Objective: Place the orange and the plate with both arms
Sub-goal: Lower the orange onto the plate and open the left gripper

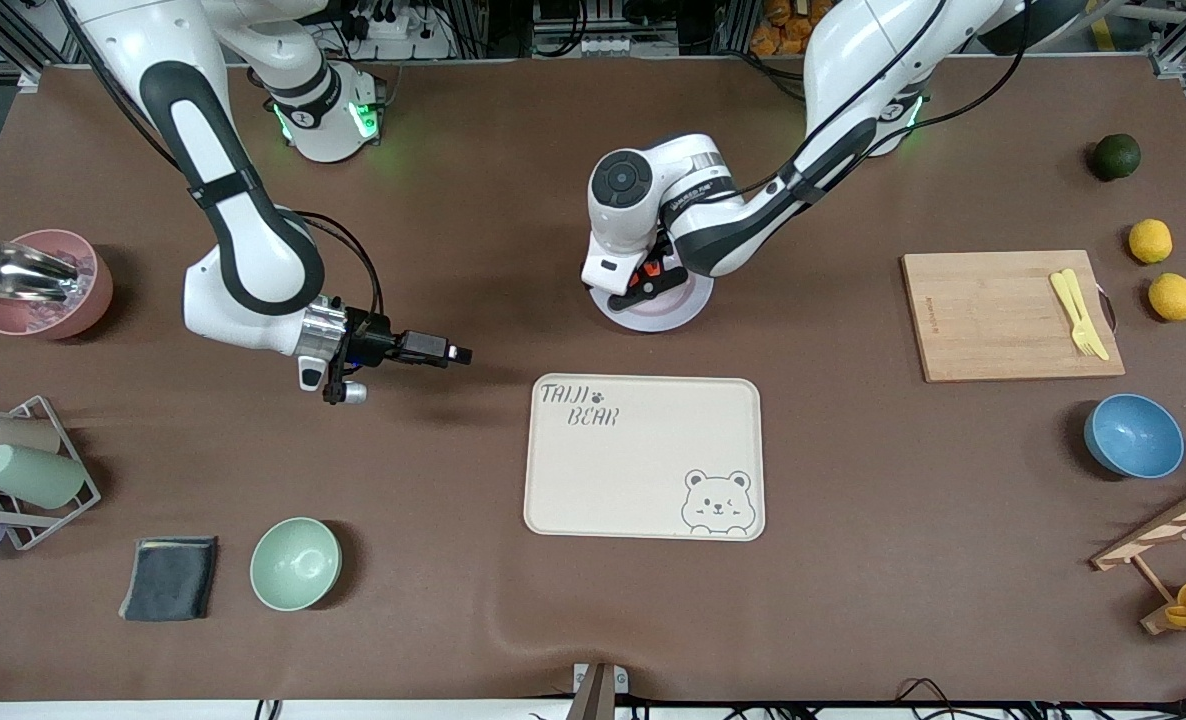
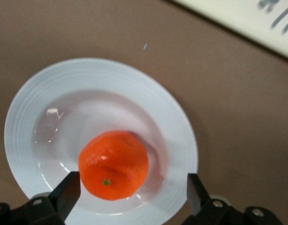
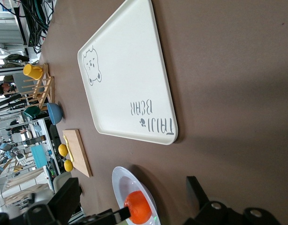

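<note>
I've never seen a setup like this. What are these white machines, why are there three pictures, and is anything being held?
They are two robot arms, each ending in a two-fingered gripper. The wide picture looks down from across the table; the other two come from cameras on the arms' wrists.

The left gripper hangs open over the plate, its fingers either side of the orange lying in it, not squeezing. The right gripper waits open above bare table toward the right arm's end, holding nothing.

Nearer the front camera than the plate lies a cream bear tray. Around are a cutting board with a yellow fork, two lemons, a blue bowl and a mint green bowl.
</note>
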